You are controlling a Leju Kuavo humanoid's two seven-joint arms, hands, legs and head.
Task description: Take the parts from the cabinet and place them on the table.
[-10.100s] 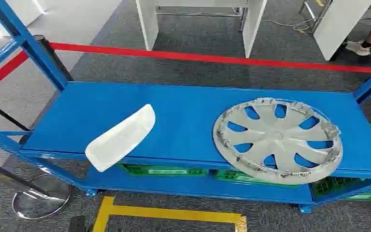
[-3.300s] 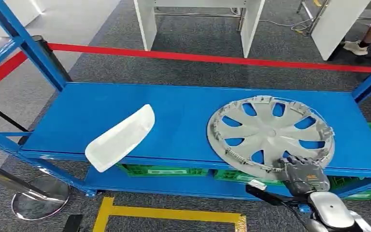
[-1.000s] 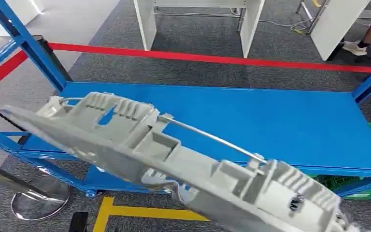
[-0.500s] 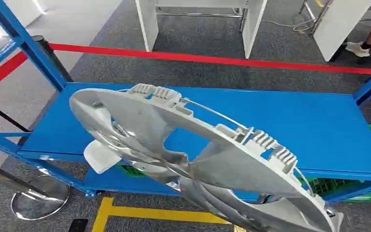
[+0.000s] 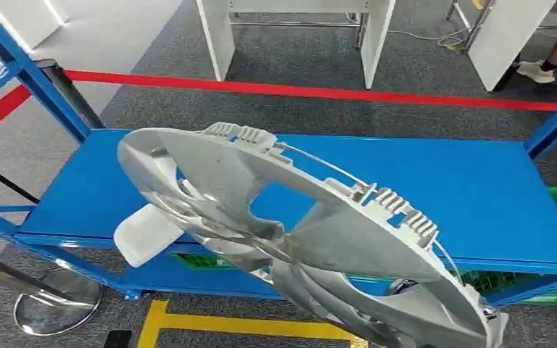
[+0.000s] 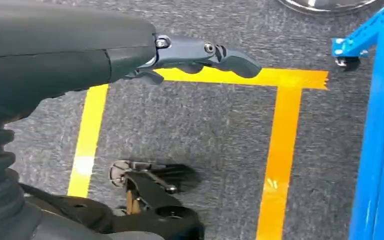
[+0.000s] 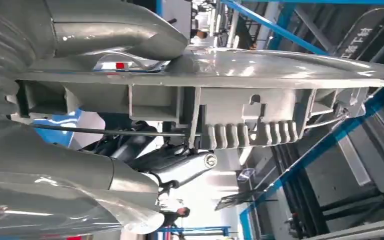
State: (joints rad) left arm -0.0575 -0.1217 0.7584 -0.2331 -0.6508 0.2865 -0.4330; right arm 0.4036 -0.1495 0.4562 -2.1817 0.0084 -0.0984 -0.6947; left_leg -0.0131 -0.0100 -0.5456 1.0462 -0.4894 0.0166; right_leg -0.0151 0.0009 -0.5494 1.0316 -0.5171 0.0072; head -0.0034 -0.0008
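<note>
Head view: a large silver wheel cover point(image 5: 319, 239) fills the lower middle of the picture, lifted clear of the blue shelf point(image 5: 479, 196) and tilted steeply, its clipped back rim and wire ring turned up toward the camera. Its spokes show open gaps with blue shelf behind them. A white curved panel point(image 5: 141, 235) lies at the shelf's front left edge, partly hidden by the wheel cover. The right half of the shelf top is bare blue. Green crates point(image 5: 210, 259) sit on the lower level. Blue uprights stand at both ends of the shelf, and a red barrier tape point(image 5: 319, 90) runs across the grey carpet behind it. Yellow floor tape point(image 5: 210, 322) lies in front.

Left wrist view: the left robot hand point(image 6: 200, 52) hangs over grey carpet with its dark fingers stretched out and nothing in them. Yellow floor tape forms a corner below it, and the blue shelf frame runs along one side.

Right wrist view: the right robot hand point(image 7: 115, 35) grips the wheel cover by its rim, the thick grey thumb lying over the smooth face and darker fingers point(image 7: 180, 167) curled under the ribbed back edge. Blue shelf beams cross behind it.
</note>
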